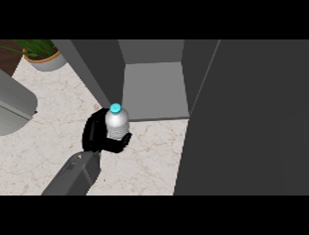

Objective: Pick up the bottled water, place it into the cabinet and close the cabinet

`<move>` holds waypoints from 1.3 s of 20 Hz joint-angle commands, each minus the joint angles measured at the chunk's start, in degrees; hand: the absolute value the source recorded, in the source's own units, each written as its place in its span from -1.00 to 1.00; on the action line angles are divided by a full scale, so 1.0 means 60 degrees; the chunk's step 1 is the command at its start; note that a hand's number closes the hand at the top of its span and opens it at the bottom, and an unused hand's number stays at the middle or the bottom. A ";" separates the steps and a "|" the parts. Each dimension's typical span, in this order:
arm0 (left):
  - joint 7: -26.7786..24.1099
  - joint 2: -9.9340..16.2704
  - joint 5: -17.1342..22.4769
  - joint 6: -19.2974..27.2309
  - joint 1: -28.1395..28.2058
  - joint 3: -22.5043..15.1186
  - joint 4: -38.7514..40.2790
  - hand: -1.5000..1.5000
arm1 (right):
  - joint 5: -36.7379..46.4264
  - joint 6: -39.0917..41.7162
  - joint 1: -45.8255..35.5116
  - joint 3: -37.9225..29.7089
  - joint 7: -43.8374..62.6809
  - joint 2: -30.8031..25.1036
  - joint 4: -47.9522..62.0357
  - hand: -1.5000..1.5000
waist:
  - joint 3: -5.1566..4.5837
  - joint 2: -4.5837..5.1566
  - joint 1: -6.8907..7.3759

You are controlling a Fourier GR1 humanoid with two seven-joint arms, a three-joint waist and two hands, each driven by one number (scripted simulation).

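From the head view I see my left hand [97, 136] with fingers curled round the bottle [117, 121], held upright just in front of the open cabinet [155, 87]. Its door [258, 119] stands open at right. My right hand isn't showing.

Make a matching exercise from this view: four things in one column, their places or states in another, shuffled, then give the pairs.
Things:
1. bottled water
2. cabinet
3. potted plant
4. grey appliance

Places or states:
A. top left corner of the counter
B. open, inside bare
C. held upright in the hand
D. at the left edge

Pairs: 1-C, 2-B, 3-A, 4-D
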 commanded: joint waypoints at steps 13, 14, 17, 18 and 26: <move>0.1073 -0.0631 0.0041 0.3084 -0.2343 -0.1161 -0.0768 1.00 | -0.1978 0.1026 -0.0177 -0.1131 -0.0339 -0.0314 0.0682 -1.00 | -0.0028 0.0118 -0.0852; 0.1157 -0.0630 -0.0023 0.3263 -0.2466 -0.1140 -0.0875 1.00 | -0.2177 0.1020 -0.0289 -0.1135 -0.0300 -0.0301 0.0667 -1.00 | -0.0020 0.0096 -0.0821; 0.1380 -0.0629 0.0059 0.3842 -0.2419 -0.1182 -0.0852 1.00 | -0.2339 0.1097 -0.0367 -0.1378 -0.0131 -0.0557 0.0650 -1.00 | -0.0040 0.0128 -0.0826; 0.1245 -0.0629 0.0088 0.4075 -0.2367 -0.1109 -0.0716 1.00 | -0.2586 0.1255 -0.0395 -0.1448 -0.0407 -0.0457 0.0799 -1.00 | -0.0031 0.0168 -0.0937; 0.1598 -0.0506 0.0015 0.5102 -0.2324 -0.1279 -0.0716 1.00 | -0.3111 0.1526 -0.0477 -0.1719 -0.0288 -0.0718 0.1007 -1.00 | -0.0046 0.0248 -0.0999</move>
